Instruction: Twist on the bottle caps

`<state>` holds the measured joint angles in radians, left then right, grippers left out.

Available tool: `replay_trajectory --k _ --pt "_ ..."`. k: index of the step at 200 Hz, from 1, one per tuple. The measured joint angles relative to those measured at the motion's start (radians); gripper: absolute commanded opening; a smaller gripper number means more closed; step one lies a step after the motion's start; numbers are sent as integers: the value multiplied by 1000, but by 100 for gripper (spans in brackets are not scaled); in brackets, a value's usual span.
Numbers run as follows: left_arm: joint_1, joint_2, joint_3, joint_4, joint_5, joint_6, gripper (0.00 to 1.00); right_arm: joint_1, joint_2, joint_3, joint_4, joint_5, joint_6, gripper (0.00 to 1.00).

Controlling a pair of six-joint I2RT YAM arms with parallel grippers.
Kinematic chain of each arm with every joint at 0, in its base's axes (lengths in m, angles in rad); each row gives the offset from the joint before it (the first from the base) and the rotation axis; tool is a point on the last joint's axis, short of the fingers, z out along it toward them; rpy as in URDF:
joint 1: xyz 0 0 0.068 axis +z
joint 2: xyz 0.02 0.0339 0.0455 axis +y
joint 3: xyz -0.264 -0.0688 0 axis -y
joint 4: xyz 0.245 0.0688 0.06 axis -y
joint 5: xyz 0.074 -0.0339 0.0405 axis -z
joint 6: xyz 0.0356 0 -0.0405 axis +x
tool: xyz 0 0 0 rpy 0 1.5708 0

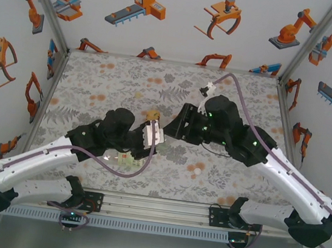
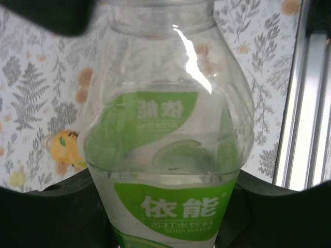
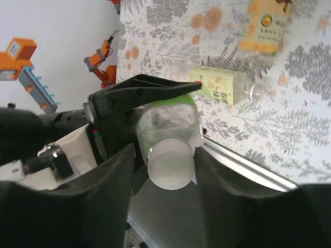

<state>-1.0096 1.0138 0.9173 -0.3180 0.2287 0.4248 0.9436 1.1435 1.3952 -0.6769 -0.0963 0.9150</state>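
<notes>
the left pincer (image 2: pixel 165 206) is clamped on the clear green-label bottle (image 2: pixel 170 155), holding it off the floral surface (image 3: pixel 289 129). a white cap (image 3: pixel 169 168) sits on the bottle's mouth, and the right pincer (image 3: pixel 166 160) stands apart around it, with a slight gap on one side. a pale-label bottle (image 3: pixel 222 88) lies on the surface, the yellow-orange bottle (image 3: pixel 265 26) beyond it.

A clear plastic bottle with a green label (image 2: pixel 170 155) is held off the floral table (image 3: pixel 310 129), with a plain white round screw cap (image 3: pixel 170 166) on its neck. A clear bottle with a pale label (image 3: pixel 222 88) lies on its side on the table. A yellow-orange bottle (image 3: pixel 264 26) rests near it.
</notes>
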Motion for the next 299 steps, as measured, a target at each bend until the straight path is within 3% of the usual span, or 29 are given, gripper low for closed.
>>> replay_trajectory --k 36,86,130,167,276,299 --pt "-4 -43 0 34 123 -2 0 0 -62 50 18 -105 -322 55" --pt "-4 -72 18 5 315 -11 0 0 -156 68 7 -360 -843 56" --pt "-4 -43 48 -47 420 -27 0 1 -127 74 -32 -566 -1129 54" --pt "-4 -33 51 -64 450 -36 0 3 -95 73 -51 -633 -1219 45" --pt "-5 -33 51 -72 452 -42 0 36 -97 19 -3 -617 -1252 43" --pt "-5 -33 51 -77 453 -45 0 40 -98 11 14 -608 -1247 31"
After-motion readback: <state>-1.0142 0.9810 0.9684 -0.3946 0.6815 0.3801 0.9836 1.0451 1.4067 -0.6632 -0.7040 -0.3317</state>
